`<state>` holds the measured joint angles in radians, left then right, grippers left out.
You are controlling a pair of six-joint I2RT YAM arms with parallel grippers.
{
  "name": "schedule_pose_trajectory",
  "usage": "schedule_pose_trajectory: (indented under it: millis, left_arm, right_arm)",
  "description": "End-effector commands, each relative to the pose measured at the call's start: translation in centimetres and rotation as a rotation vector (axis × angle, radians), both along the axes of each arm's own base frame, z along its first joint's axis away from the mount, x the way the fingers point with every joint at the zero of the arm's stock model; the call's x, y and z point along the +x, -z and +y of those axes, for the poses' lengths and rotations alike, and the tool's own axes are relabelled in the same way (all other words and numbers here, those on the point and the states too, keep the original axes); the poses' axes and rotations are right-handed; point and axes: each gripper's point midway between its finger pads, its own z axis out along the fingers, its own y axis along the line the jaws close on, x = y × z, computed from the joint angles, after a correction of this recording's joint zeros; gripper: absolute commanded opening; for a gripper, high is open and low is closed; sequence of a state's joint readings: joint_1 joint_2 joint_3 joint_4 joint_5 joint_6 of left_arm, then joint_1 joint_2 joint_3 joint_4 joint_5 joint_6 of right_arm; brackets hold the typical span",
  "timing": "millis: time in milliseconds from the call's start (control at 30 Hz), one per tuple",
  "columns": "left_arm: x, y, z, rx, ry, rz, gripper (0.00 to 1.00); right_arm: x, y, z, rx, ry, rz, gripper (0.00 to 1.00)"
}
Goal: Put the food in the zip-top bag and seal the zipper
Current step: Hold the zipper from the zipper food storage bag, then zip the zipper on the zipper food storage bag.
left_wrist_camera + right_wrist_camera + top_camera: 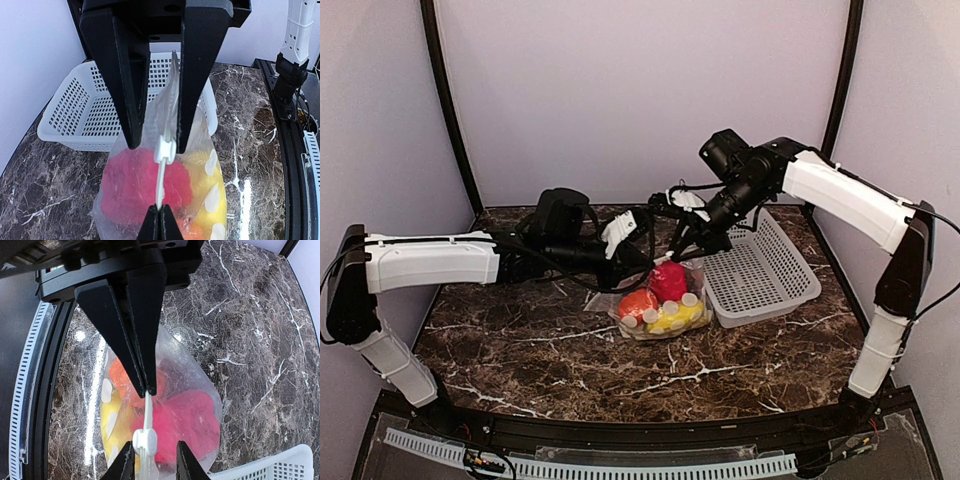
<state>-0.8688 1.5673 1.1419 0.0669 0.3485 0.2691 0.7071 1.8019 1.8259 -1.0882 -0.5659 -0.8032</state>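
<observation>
The zip-top bag [660,312] stands on the table, clear, holding a red pepper [130,185], a yellow oblong [205,192] with white dots and an orange-red round food [120,380]. The zipper [161,187] runs along its raised top edge, with a white slider [165,148] on it. My left gripper [157,147] is shut on the zipper strip a short way from the slider; it also shows in the right wrist view [154,460]. My right gripper [148,390] is closing, its fingers on either side of the slider. In the top view the left gripper [650,260] and right gripper [685,250] meet over the bag.
The white mesh basket [765,275] sits just right of the bag, close behind it in the left wrist view [75,115]. The dark marble table [520,350] stretches in front. The table's black front rail [50,365] runs well in front of the bag.
</observation>
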Motion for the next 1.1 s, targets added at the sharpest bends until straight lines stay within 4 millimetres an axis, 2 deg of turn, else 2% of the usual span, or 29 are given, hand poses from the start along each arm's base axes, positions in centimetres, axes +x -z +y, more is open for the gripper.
schedule_pose_trajectory:
  millis: [0,367,567,733,1067]
  left_arm:
    - [-0.8,-3.8,-0.2,-0.116,0.025,-0.056,0.01]
    - [-0.8,-3.6,-0.2,-0.129,0.018,-0.055,0.01]
    - [-0.4,-2.5,0.5,-0.095,-0.01,-0.056,0.01]
    - [-0.2,-1.6,1.2,-0.08,-0.027,-0.041,0.01]
    - [0.3,-0.7,1.8,-0.069,-0.049,-0.02,0.01]
  right_arm:
    - [-0.8,-0.3,0.2,0.011,-0.029,-0.02,0.24]
    - [-1.2,-1.1,0.1,0.03,-0.037,-0.034,0.05]
    - [-0.9,-2.6,-1.3,0.028,-0.01,-0.089,0.03]
    - [-0.5,-3.0,-2.7,0.017,0.022,-0.098,0.03]
    - [-0.4,-3.3,-4.8,0.037,0.063,0.005,0.04]
